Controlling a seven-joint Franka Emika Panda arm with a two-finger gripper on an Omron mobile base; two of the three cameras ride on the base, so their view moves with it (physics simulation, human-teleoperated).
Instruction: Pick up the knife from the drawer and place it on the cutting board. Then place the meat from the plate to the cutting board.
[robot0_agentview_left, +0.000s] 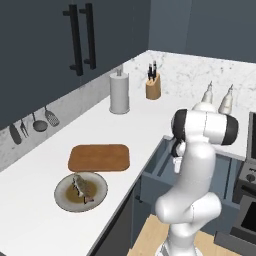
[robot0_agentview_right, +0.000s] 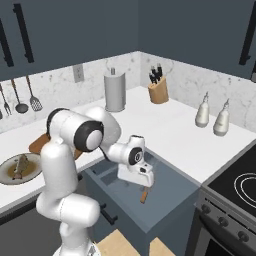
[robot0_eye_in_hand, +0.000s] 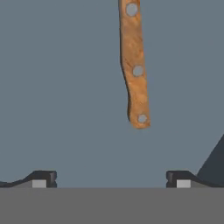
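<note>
Knife (robot0_eye_in_hand: 135, 65), brown wooden handle with three grey rivets, lies in the drawer (robot0_agentview_right: 170, 187) below the gripper (robot0_eye_in_hand: 111, 179), fingers apart.

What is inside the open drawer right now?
The knife lies on the floor of the drawer, wooden handle showing. The open gripper above it covers its blade.

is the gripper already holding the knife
No, the gripper stands open above the drawer floor, with the knife handle lying ahead, untouched.
</note>
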